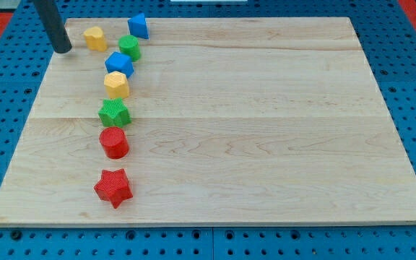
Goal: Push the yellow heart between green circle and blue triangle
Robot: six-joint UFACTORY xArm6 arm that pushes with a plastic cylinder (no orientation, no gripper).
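Note:
The yellow heart (95,37) lies near the board's top left. The green circle (129,48) sits just to its right, touching or nearly touching the blue triangle (138,26) above it. My tip (63,48) stands at the board's top left edge, to the left of the yellow heart and a short gap from it, touching no block. The rod rises out of the view's top.
Below the green circle a column of blocks runs down: a blue block (119,63), a yellow block (116,84), a green star (114,113), a red round block (113,142) and a red star (113,188). The wooden board (266,130) lies on a blue pegboard.

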